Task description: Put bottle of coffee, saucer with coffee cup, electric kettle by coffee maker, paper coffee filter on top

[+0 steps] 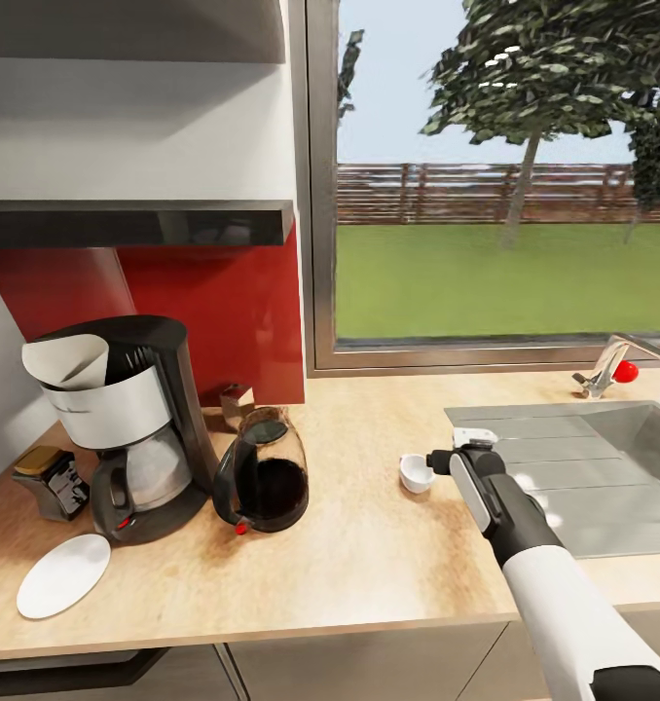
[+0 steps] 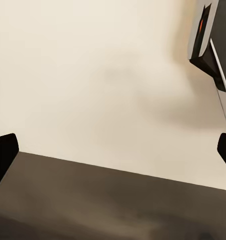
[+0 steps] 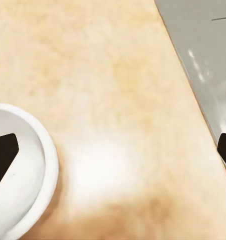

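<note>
The right claw [image 1: 433, 458], fingers spread apart, reaches the one coffee cup [image 1: 415, 473] on the surface [image 1: 369, 545] beside the sink [image 1: 603, 467] (one finger over its bowl), nothing between it and one electric kettle [image 1: 264, 483], coffee maker [image 1: 135, 428], saucer [image 1: 63, 574].

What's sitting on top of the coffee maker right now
A white paper coffee filter rests in the open top of the coffee maker, leaning toward its left side. What lies beneath it inside the basket is hidden.
</note>
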{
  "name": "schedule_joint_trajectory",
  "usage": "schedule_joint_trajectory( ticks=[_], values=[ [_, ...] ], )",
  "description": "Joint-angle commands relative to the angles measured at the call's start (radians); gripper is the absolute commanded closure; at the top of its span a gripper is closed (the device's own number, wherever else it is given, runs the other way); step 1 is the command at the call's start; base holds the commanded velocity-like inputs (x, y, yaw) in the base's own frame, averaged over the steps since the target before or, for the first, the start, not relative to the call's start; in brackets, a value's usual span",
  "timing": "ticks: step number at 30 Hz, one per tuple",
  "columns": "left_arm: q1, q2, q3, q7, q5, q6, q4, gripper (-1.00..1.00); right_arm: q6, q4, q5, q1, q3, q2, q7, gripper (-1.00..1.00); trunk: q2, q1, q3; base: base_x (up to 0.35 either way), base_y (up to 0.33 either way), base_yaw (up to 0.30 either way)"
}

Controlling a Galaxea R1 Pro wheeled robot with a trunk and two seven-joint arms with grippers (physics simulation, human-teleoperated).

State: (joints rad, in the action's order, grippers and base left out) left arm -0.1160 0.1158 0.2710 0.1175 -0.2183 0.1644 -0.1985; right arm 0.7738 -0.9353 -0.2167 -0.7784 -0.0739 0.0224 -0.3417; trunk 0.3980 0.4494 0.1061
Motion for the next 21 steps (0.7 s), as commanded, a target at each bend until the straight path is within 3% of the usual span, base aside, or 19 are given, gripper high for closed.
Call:
schedule_joint_trajectory(
  ticks=[1,16,21],
  values=[
    [-0.001,-0.001,0.007,-0.001,-0.01,0.007,-0.004,-1.0,0.003,-0.001,-0.01,-0.001,-0.004,0.001,-0.01,-1.0,0.002,0.001,0.002,0.0,0.0,0.0],
    [-0.001,-0.001,0.008,-0.001,-0.009,0.007,-0.005,-1.0,0.003,0.016,-0.01,-0.001,-0.004,-0.004,-0.01,-1.0,0.002,0.001,0.002,0.0,0.0,0.0],
    [-0.001,-0.001,0.008,-0.001,-0.009,0.007,-0.005,-1.0,0.002,0.063,-0.01,-0.001,-0.004,-0.005,-0.01,-1.0,0.002,0.001,0.002,0.0,0.0,0.0]
  ],
)
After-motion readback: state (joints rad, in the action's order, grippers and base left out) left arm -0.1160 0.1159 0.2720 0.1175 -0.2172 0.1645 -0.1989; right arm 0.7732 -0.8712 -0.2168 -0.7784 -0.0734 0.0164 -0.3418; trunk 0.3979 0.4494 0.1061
